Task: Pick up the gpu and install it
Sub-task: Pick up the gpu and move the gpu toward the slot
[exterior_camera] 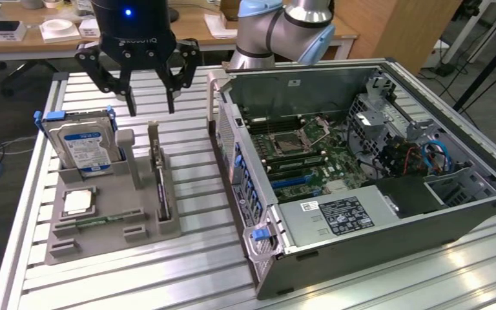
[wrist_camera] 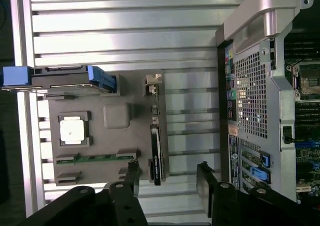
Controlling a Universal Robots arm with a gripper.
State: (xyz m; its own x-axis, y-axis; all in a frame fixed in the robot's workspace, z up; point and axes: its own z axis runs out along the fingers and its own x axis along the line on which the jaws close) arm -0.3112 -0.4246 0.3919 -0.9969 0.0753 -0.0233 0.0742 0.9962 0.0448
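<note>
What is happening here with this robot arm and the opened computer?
A robot arm holds its claw open, roughly above the gpu, which stands on edge in a slot of the grey parts holder. The claw grips nothing. The hard drive also sits in the holder. The computer case beside it lies open, and the gpu is not yet installed.

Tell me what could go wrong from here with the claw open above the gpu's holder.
1. The thin gpu stands on edge, nearer one finger of the open claw than the other; a straight descent might strike it.
2. The hard drive stands close by in the same gray holder; a finger could catch it.
3. The computer case wall is right beside the holder; a lifted card might clip it.
</note>
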